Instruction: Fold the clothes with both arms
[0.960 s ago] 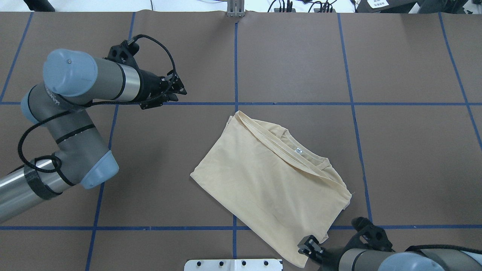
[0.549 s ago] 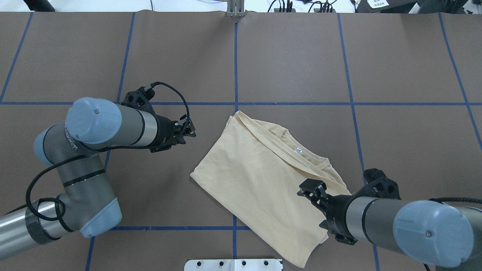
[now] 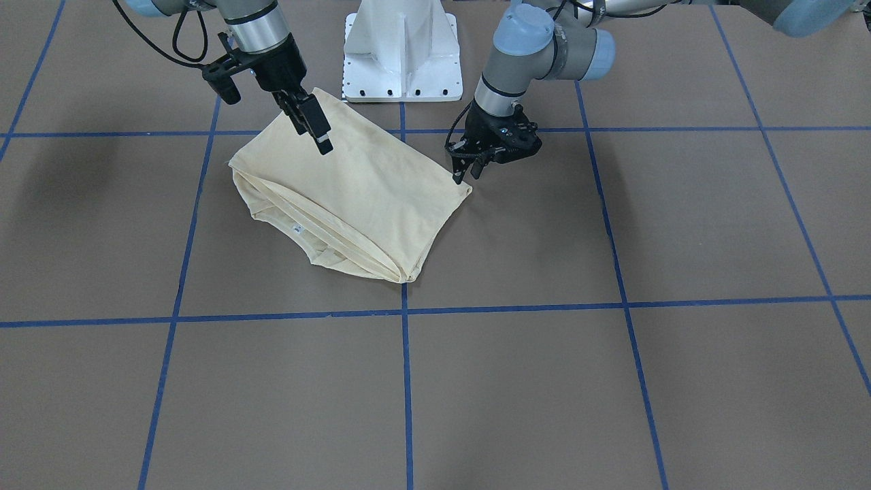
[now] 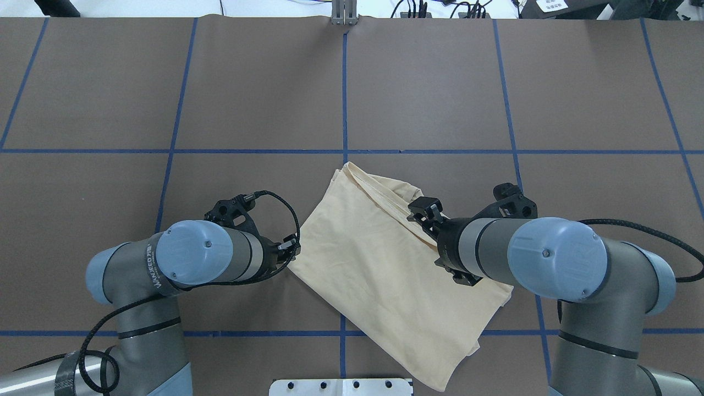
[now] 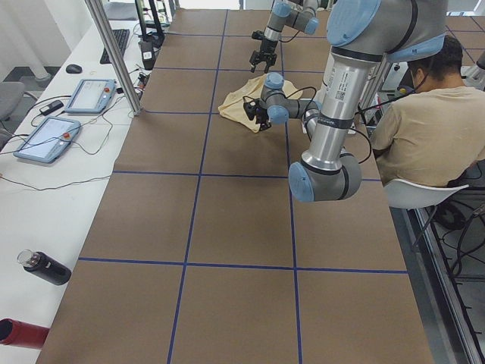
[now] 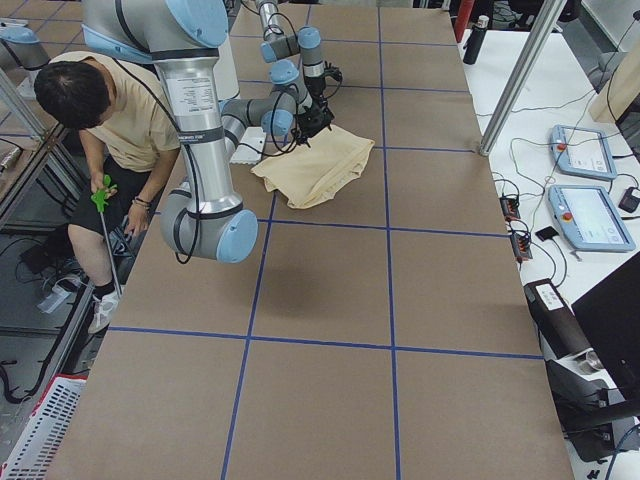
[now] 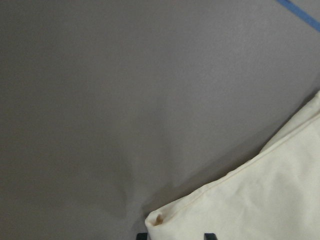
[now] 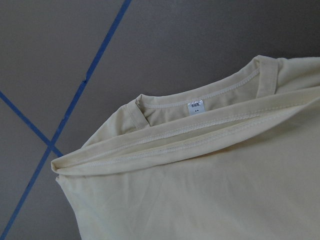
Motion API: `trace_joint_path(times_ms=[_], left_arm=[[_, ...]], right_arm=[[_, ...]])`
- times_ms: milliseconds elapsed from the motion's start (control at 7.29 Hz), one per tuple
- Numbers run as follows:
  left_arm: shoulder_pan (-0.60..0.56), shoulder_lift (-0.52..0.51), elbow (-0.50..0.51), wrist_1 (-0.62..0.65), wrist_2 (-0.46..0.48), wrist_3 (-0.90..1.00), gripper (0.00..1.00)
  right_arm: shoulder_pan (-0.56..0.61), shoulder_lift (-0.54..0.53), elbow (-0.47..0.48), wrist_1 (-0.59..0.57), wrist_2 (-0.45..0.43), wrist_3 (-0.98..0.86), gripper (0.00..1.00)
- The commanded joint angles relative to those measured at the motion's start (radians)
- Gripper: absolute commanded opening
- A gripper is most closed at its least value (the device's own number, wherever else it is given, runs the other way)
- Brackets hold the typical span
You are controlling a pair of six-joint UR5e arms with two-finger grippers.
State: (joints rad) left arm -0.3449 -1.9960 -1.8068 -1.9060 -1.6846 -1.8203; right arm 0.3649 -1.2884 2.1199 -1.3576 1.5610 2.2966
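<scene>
Overhead exterior: the left gripper [image 4: 293,251] has its jaws parted around the 9 o'clock corner of the shirt [image 4: 374,264], not closed on it. The right gripper [image 4: 424,208] hangs over the neckline [image 4: 379,191] at the shirt's 1 o'clock, holding nothing that shows, its jaws wide open. The shirt lies just 6 o'clock of the table's [image 4: 605,82] middle, already a compact panel with no sleeve showing, so I judge 1 last fold remains, ungrasped as yet.

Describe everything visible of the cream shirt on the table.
The shirt is pale cream-yellow knit cloth, folded into a rectangle and lying flat, askew on the brown table. The plain side is up; no print shows. Its ribbed neckline with a small white tag shows along one edge. The left pincer is at one corner, the right pincer above the neckline.
</scene>
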Motion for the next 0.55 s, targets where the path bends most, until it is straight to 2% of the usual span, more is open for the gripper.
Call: trace_joint_path(times_ms=[0, 411], left_arm=[[0.006, -0.003, 0.012, 0.001, 0.002, 0.006, 0.48], [-0.017, -0.012, 0.014, -0.004, 0.003, 0.018, 0.45]], right_arm=[[0.008, 0.011, -0.026, 0.0, 0.002, -0.005, 1.0], [0.008, 0.011, -0.046, 0.0, -0.002, -0.003, 1.0]])
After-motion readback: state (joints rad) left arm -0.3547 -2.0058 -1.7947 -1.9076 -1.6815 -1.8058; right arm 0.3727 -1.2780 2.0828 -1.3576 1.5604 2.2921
